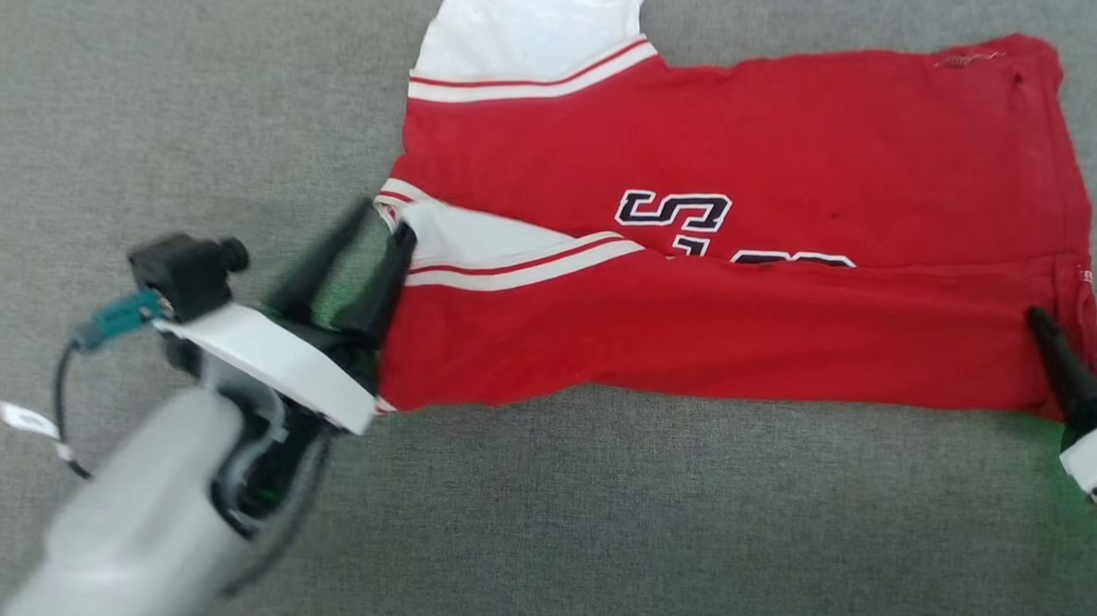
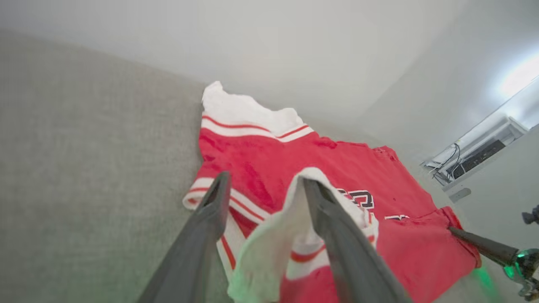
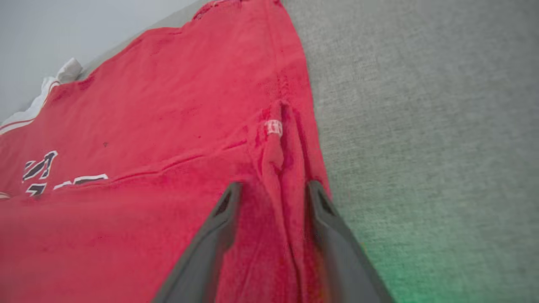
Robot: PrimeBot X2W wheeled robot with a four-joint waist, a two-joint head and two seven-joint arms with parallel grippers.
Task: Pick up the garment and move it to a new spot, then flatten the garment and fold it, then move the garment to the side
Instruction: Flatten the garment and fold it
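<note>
Two pairs of fingers flank the garment (image 1: 750, 150), which lies on the grey surface (image 1: 595, 514) with its near part lapped up over the lettering. The left fingers (image 1: 383, 278) stand apart at the garment's left edge. In the left wrist view the white sleeve (image 2: 269, 240) lies humped in the gap between them, draped against the inner side of one finger. The risk here, as I judge it, is snagging: if these fingers pull away sideways or upward, the draped sleeve could ride along and drag the fold open. At the other end, the right fingers (image 1: 1060, 363) are likewise apart, straddling a raised ridge of red hem (image 3: 276, 143) that runs up between them. A retreat that scrapes this ridge could tug the hem outward and skew the folded edge. Cloth this soft seems more likely to cling or slide than to hold its crease.
</note>
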